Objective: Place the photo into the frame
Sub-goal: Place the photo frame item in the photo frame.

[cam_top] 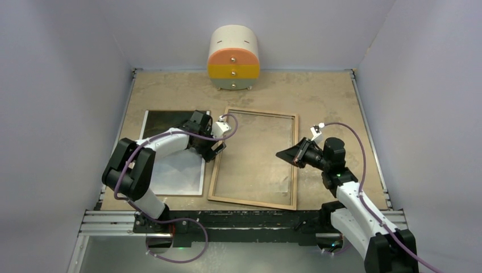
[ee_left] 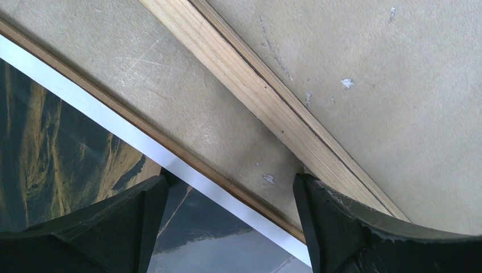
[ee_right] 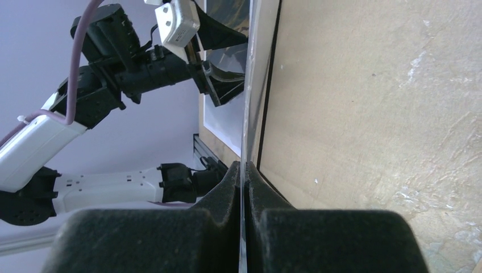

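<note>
The frame (cam_top: pixel 253 202) lies back up in the middle of the table, its light wood rail (ee_left: pixel 256 91) showing in the left wrist view. The photo (cam_top: pixel 170 165) lies face up to its left on a brown board; its white edge and dark print (ee_left: pixel 57 153) show in the left wrist view. My left gripper (cam_top: pixel 216 149) is open and empty, one finger over the photo's right edge and the other by the frame's left rail (ee_left: pixel 227 193). My right gripper (cam_top: pixel 282 154) is shut on the right edge of the clear glass pane (ee_right: pixel 250 85), seen edge-on between the pads (ee_right: pixel 245 170).
A round white, orange and yellow drawer unit (cam_top: pixel 233 58) stands at the back. The brown backing board's thin edge (ee_left: pixel 187 153) runs under the photo. A metal rail (cam_top: pixel 239 219) borders the near edge. Grey walls close in left and right.
</note>
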`<state>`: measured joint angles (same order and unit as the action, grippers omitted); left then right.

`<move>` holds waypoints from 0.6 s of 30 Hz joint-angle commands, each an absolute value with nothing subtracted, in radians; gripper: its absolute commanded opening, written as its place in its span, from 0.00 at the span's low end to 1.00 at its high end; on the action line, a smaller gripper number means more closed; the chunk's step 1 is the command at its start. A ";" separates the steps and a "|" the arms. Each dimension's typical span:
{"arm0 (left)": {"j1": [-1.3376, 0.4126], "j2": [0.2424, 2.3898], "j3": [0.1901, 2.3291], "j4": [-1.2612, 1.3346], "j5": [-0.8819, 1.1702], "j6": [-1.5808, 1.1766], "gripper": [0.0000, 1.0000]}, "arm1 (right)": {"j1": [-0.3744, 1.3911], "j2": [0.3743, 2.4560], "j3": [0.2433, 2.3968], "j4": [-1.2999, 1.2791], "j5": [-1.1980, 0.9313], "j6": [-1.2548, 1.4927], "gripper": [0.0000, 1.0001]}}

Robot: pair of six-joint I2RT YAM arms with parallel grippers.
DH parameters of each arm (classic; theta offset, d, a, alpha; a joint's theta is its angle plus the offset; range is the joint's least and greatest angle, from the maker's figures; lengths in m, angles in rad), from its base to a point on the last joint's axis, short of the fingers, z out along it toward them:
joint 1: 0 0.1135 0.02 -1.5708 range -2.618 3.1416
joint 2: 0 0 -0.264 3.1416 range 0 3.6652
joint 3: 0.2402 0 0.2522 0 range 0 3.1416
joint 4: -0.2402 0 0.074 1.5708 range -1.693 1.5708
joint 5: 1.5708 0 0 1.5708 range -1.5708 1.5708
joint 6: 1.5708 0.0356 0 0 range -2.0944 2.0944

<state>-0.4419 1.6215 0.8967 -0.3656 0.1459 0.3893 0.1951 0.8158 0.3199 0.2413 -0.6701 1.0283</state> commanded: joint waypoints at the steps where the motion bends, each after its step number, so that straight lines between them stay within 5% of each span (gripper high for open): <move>1: -0.454 1.602 0.874 -0.376 0.184 0.411 0.87 | 0.204 0.805 0.286 0.291 -0.656 1.067 0.00; 18: -0.454 1.575 0.871 -0.389 0.201 0.417 0.87 | 0.204 0.844 0.253 0.257 -0.640 1.040 0.00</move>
<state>-0.4416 1.6043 0.8841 -0.3859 0.1497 0.4118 0.1951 0.8391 0.2695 0.2668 -0.6289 1.0550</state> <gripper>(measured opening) 0.864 0.005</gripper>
